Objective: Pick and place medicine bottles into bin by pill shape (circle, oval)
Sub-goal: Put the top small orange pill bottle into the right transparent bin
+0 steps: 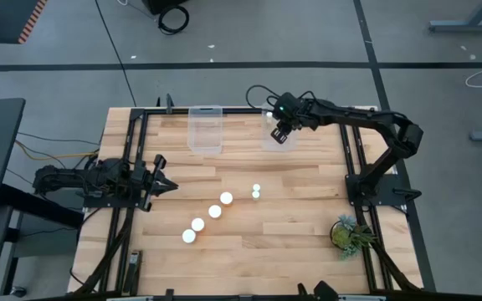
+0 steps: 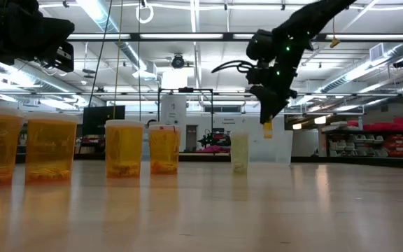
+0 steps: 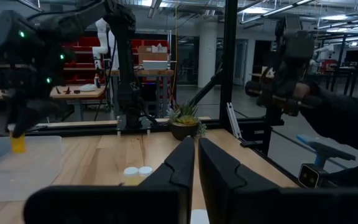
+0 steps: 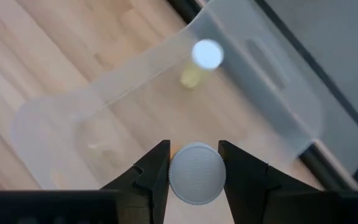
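Observation:
Several amber bottles with white caps [image 1: 214,211] stand upright in a slanting row on the wooden table; they also show in the low view [image 2: 124,147]. Two clear bins stand at the far edge, one on the left [image 1: 206,128] and one on the right [image 1: 268,140]. My right gripper [image 1: 281,130] hangs above the right bin [image 4: 278,106], shut on a small bottle [image 2: 267,129]. One bottle [image 4: 207,55] stands inside that bin. My left gripper [image 1: 164,182] is shut and empty at the table's left side, high over the wood. My right gripper pinches the small bottle's round white cap [image 4: 196,173] between its two fingers, on opposite sides of the cap. The fingers point down from above. The bottle hangs upright below them [image 2: 267,131], lifted clear above the right bin.
A small potted plant [image 1: 347,232] stands at the near right corner. Black frame rails [image 1: 354,159] run along the table's left and right sides. Bare wood lies between the bottle row and the bins.

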You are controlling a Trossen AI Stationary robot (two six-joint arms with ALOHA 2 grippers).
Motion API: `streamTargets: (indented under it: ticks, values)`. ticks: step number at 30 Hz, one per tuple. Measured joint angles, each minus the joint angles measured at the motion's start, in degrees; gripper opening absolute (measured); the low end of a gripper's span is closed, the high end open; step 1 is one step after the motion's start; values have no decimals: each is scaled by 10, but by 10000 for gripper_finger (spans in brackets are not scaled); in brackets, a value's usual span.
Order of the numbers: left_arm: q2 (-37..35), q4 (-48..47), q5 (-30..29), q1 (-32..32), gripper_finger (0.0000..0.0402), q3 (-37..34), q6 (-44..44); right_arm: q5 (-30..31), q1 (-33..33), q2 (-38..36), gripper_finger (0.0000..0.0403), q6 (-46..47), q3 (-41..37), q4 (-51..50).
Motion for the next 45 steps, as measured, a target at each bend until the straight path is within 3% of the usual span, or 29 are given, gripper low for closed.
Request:
streamTargets:
  ticks: [5, 20, 45]
  values:
    - [0, 0, 0, 0, 25, 0, 0, -30, -3, 0, 138, 5, -46, 46]
    - [0, 0, 0, 0, 30, 0, 0, -34, -3, 0, 138, 15, -107, 114]
    - [0, 0, 0, 0, 29, 0, 0, -92, -2, 0, 138, -6, -112, 120]
